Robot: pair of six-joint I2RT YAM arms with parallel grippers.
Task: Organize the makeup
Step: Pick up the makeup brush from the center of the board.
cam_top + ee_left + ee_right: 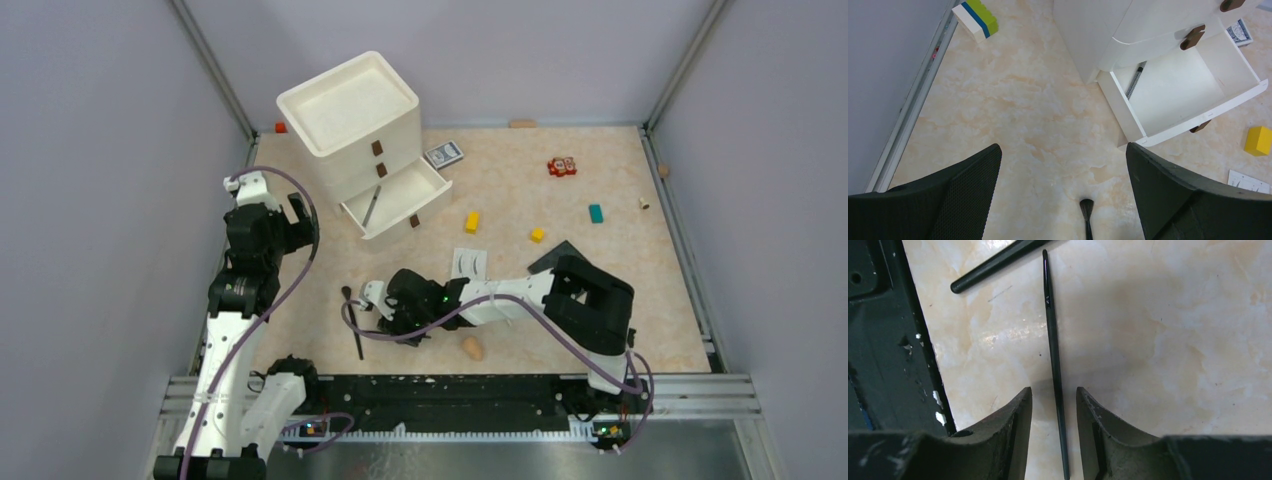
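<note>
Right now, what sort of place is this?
Probably a lab robot cell, not a home: plain grey panel walls box in a beige marble-pattern tabletop, with staged props such as a white plastic three-drawer organiser and small yellow toy blocks.

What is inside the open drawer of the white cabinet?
One thin dark pencil lies by the left wall of the open drawer; the visible floor is otherwise bare. Its back part, under the drawer above, is hidden.

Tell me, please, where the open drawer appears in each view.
Top external: open drawer, left of centre, at the white cabinet's base.
Left wrist: upper right, pulled out.
Right wrist: not in it.
Shared landmark: the thin dark stick lying inside the drawer, in both those views.
</note>
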